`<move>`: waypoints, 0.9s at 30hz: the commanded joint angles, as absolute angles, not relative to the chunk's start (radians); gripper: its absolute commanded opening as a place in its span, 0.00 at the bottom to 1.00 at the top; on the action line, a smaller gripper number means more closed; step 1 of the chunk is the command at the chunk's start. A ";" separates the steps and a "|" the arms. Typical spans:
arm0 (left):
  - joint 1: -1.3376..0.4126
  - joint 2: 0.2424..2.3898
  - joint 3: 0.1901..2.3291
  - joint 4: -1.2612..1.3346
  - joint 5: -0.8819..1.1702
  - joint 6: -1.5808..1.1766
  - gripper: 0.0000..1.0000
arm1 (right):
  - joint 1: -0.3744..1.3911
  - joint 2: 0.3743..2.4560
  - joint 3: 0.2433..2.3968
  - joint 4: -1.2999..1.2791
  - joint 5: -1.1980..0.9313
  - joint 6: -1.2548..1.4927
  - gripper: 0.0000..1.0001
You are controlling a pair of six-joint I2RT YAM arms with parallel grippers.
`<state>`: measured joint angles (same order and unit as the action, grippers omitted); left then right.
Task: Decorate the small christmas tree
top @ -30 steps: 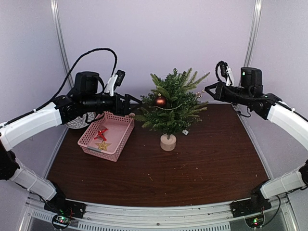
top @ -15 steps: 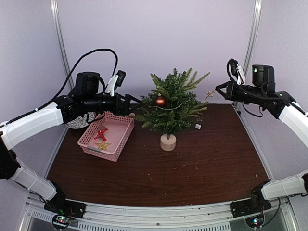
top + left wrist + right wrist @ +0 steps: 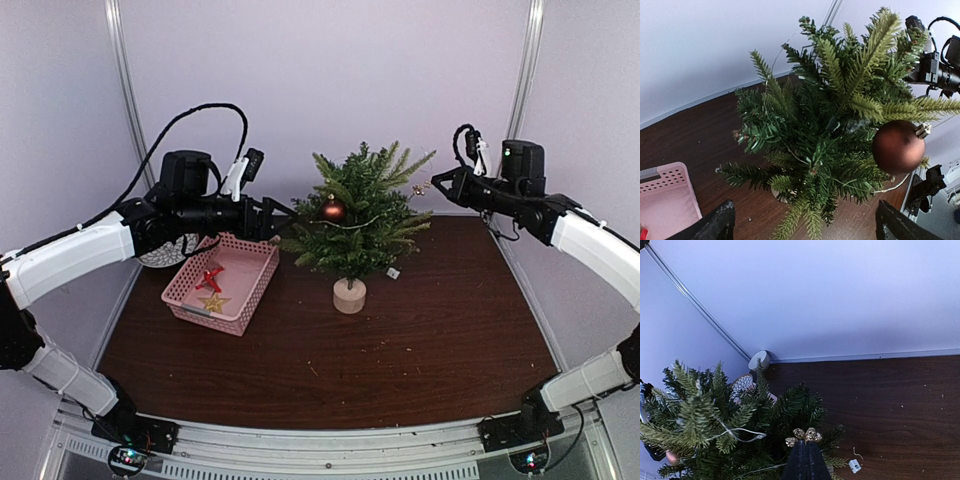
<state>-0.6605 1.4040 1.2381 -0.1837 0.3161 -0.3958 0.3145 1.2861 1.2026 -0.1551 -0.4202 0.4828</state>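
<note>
The small christmas tree point(image 3: 356, 222) stands mid-table on its pale stump point(image 3: 349, 296). A brown-red ball point(image 3: 333, 209) hangs on its left side and a thin white light string point(image 3: 740, 431) lies across its branches. My left gripper point(image 3: 277, 214) is open and empty at the tree's left edge; in the left wrist view its fingers point(image 3: 720, 225) stand wide apart below the tree point(image 3: 830, 125) and the ball point(image 3: 897, 146). My right gripper point(image 3: 437, 184) is shut on a gold glitter ornament point(image 3: 804, 434) at the tree's upper right, just over the branch tips point(image 3: 800, 410).
A pink basket point(image 3: 255, 283) at the left holds a red ornament point(image 3: 210, 277) and a gold star point(image 3: 213, 301). A white patterned disc point(image 3: 160, 256) lies behind it. A small white plug point(image 3: 393, 272) on the string hangs near the tree's right side.
My right gripper drew away to the right with the gold ornament, then came back left to the tree's upper right. The white plug swung right and back. The left arm stayed put.
</note>
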 commanded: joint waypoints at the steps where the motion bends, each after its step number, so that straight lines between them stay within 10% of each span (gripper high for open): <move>1: -0.652 1.401 1.268 -0.136 0.317 -0.388 0.98 | 0.319 1.314 1.191 -0.066 -0.448 0.531 0.00; 27: -0.641 1.417 1.271 -0.135 0.339 -0.393 0.98 | 0.414 1.436 1.316 -0.318 -0.467 0.442 0.00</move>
<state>-0.6495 1.4071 1.2381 -0.1814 0.3199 -0.3962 0.3832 1.4055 1.2751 -0.2729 -0.4572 0.4702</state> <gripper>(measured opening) 0.976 0.018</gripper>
